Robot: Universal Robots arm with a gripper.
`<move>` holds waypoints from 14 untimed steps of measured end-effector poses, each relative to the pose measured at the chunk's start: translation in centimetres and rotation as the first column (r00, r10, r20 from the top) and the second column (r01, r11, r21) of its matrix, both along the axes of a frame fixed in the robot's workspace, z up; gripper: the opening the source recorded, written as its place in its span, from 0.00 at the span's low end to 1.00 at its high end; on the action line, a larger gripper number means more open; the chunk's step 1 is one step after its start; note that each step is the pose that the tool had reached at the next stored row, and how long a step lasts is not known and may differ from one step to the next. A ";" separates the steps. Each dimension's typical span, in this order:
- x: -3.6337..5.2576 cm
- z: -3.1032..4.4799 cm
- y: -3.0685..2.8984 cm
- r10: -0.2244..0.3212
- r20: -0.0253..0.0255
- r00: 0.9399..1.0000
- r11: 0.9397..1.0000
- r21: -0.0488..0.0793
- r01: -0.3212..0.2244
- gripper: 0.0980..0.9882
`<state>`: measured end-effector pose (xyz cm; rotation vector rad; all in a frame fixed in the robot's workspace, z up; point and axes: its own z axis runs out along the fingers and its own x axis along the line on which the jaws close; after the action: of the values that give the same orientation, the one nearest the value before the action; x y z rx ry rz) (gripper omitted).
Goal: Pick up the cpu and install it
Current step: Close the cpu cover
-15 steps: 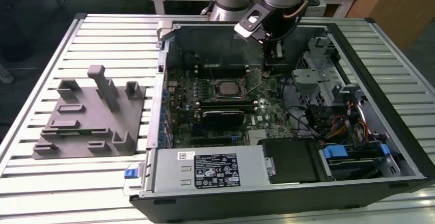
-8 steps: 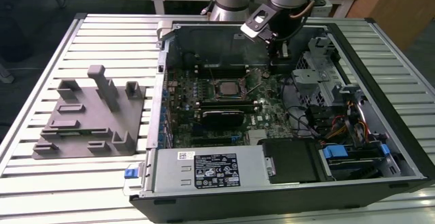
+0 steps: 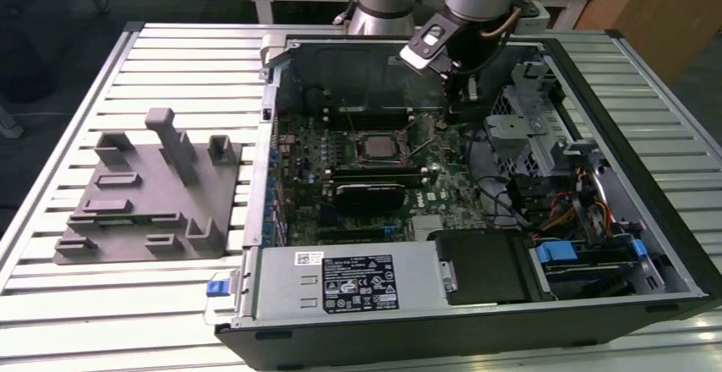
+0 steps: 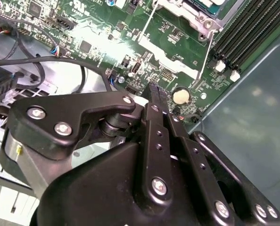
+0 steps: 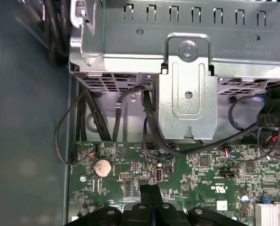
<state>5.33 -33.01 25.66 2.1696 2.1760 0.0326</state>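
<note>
Over the motherboard (image 3: pixel 296 177) inside the open case (image 3: pixel 338 76) | jaws pressed together, nothing visible between them, tips near a coin cell (image 5: pixel 102 167) | cpu (image 3: pixel 377 146) appears seated flat in its socket, apart from the jaws toward the exterior view's left | square, no long axis

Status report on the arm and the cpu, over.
Gripper shut, empty, low over the motherboard near the coin battery. Cpu lying in the socket, apart from the gripper. Black cables close by, none touching it.
</note>
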 end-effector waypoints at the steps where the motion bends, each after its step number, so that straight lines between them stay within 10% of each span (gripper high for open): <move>1: 0.00 -0.17 0.00 0.000 0.000 1.000 1.000 0.000 0.000 0.01; 14: 0.02 -1.44 0.00 -0.002 -0.004 1.000 1.000 -0.001 0.002 0.01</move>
<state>5.35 -33.01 24.21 2.1734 2.1756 0.0271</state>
